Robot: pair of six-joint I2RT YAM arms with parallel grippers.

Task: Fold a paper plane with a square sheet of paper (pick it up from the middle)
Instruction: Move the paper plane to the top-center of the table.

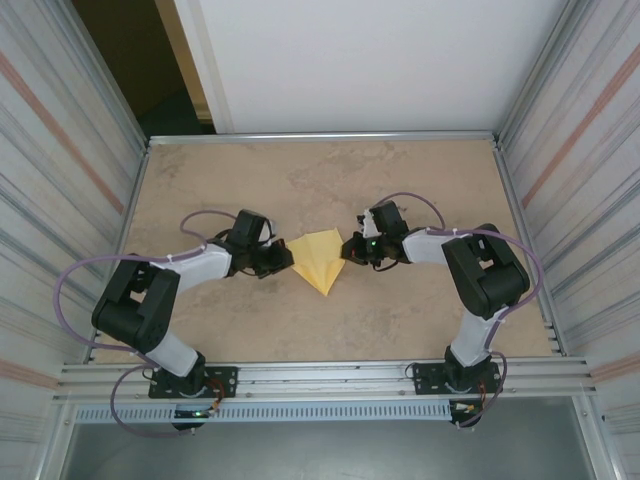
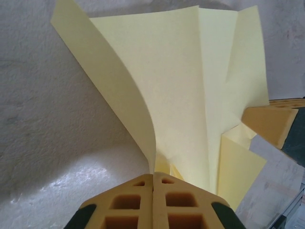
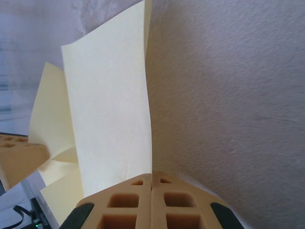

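Pale-yellow folded paper plane (image 1: 318, 262): your left gripper (image 1: 284, 259) and right gripper (image 1: 349, 250) both clench it; pulling apart could tear it.

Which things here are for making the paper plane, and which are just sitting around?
For the job:
- yellow paper, partly folded
- left hand, pinching one side of it
- right hand, pinching the other side

Just there:
- table
- metal rail at the front
- white wall behind
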